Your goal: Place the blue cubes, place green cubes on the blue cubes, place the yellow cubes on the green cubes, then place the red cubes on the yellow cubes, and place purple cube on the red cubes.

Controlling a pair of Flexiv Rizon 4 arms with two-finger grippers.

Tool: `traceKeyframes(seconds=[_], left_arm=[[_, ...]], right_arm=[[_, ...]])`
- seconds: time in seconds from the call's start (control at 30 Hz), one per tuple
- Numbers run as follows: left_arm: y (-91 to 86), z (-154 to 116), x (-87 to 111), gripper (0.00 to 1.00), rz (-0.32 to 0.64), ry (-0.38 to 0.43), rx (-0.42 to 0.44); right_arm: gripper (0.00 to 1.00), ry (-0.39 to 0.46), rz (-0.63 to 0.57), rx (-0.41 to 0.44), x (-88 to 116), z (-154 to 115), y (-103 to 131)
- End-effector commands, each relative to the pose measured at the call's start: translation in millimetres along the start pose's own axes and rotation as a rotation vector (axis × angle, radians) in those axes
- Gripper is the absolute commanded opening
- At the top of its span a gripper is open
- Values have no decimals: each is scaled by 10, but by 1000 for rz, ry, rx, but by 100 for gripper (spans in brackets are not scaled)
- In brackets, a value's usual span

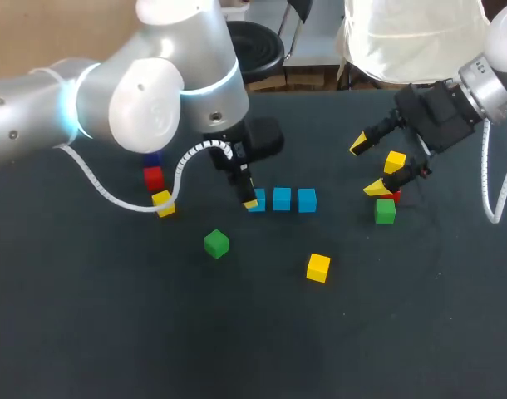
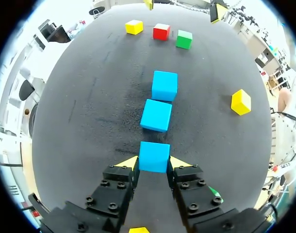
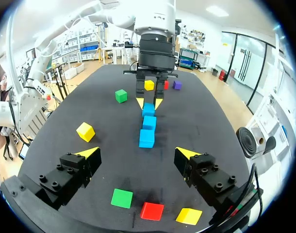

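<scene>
Left gripper point(image 2: 154, 163) pinches end blue cube point(image 2: 154, 156) of a three-cube row, mid-table point(image 1: 87, 332). Right gripper point(image 1: 366, 167) gapes wide over green cube point(image 1: 385, 211), red cube point(image 3: 152, 211) and yellow cube point(image 1: 394, 161) near the right edge. Stray green cube point(image 1: 216, 243) and stray yellow cube point(image 1: 318, 268) sit nearer the front edge.

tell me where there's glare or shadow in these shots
Head view: strong glare on the shell of the left arm, while the cubes cast hardly any shadow on the table. Left wrist view: even light, no hard shadows around the blue cube held between the fingers of the left gripper. Right wrist view: no glare on the table between the open fingers of the right gripper.
</scene>
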State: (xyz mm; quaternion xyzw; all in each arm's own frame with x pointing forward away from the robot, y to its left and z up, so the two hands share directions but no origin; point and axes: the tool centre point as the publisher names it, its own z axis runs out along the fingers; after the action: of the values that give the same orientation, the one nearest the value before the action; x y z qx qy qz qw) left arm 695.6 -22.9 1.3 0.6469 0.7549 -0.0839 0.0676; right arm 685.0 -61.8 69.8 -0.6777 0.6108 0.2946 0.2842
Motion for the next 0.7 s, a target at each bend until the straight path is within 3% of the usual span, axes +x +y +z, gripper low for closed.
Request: traceKeyframes(seconds=[0.03,0.7], left_arm=[[46,39,-20,0,2,-1,15],[29,-2,-28,0,-33,0,17]], right_arm=[[100,-1,-1,1,2,0,5],[100,-1,-1,1,2,0,5]])
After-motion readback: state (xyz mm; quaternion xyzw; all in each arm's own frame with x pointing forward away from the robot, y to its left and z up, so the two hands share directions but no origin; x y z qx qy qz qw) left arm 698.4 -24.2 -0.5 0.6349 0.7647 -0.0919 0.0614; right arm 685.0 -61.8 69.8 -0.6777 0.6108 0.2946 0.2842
